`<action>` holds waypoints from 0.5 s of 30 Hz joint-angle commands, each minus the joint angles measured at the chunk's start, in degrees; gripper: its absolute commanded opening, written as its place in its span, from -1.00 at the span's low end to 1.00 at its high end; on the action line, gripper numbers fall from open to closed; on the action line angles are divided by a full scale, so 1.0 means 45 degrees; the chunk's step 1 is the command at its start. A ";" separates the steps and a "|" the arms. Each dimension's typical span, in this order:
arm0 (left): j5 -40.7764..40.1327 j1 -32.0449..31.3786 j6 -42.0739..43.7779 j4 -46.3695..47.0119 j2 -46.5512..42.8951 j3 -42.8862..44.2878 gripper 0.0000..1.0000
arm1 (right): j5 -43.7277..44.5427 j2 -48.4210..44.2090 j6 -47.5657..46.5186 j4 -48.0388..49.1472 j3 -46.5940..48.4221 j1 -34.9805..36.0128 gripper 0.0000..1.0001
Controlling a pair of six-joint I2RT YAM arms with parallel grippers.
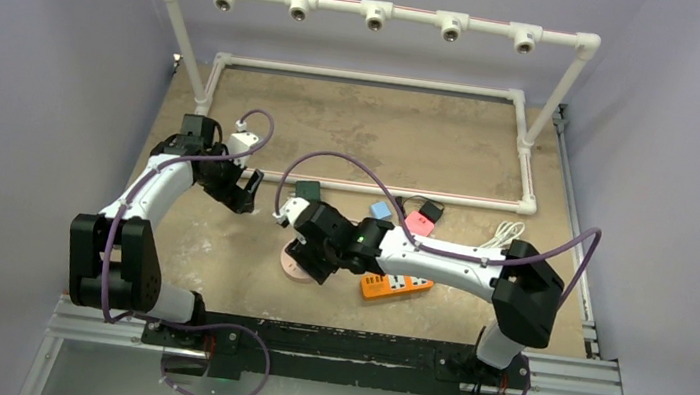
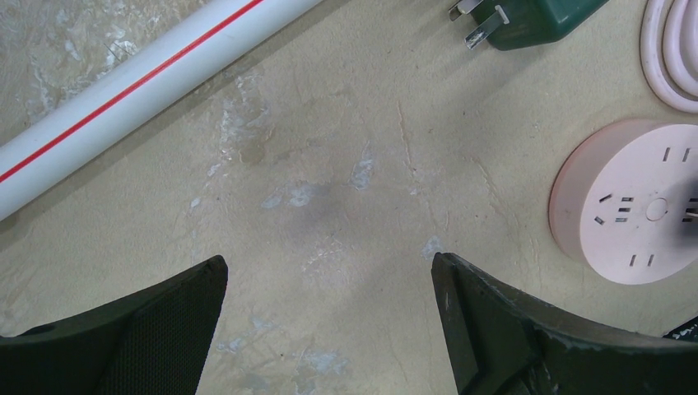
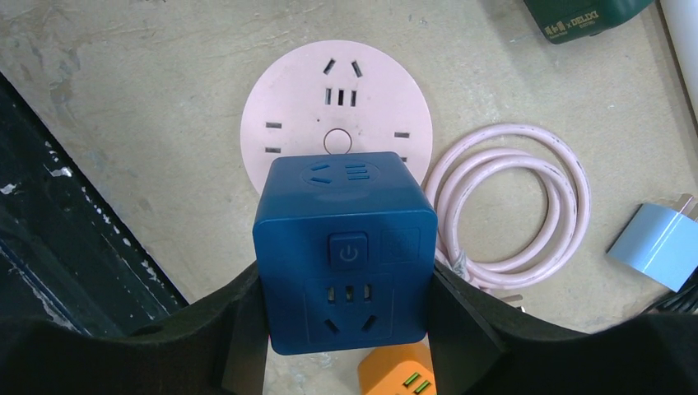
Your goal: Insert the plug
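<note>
My right gripper is shut on a dark blue cube plug, gripping its two sides. The cube hangs over the near edge of a round pink socket that lies flat on the table; its prongs are hidden, so I cannot tell whether they touch the slots. In the top view the right gripper covers most of the pink socket. My left gripper hovers to the left, open and empty, with the pink socket at its right.
The socket's pink cable coils beside it. A green plug, a light blue plug, a red plug and an orange power strip lie around. A white pipe frame stands behind.
</note>
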 commanded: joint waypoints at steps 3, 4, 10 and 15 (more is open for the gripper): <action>0.0035 0.0161 0.0185 0.0049 -0.0283 0.0284 0.87 | 0.0522 0.1051 -0.0216 -0.0968 0.0287 0.0087 -1.00; 0.0058 0.0161 0.0183 0.0040 -0.0269 0.0286 0.87 | 0.0510 0.1130 -0.0186 -0.1073 0.0340 0.0087 -1.00; 0.0422 0.0161 0.0258 -0.0117 -0.0129 0.0372 0.82 | 0.0632 0.1694 -0.0053 -0.2076 0.1134 0.0116 -1.00; 0.1152 0.0162 0.0540 -0.0458 0.0030 0.0416 0.62 | 0.0875 0.1747 0.0248 -0.2070 0.1300 0.0184 -1.00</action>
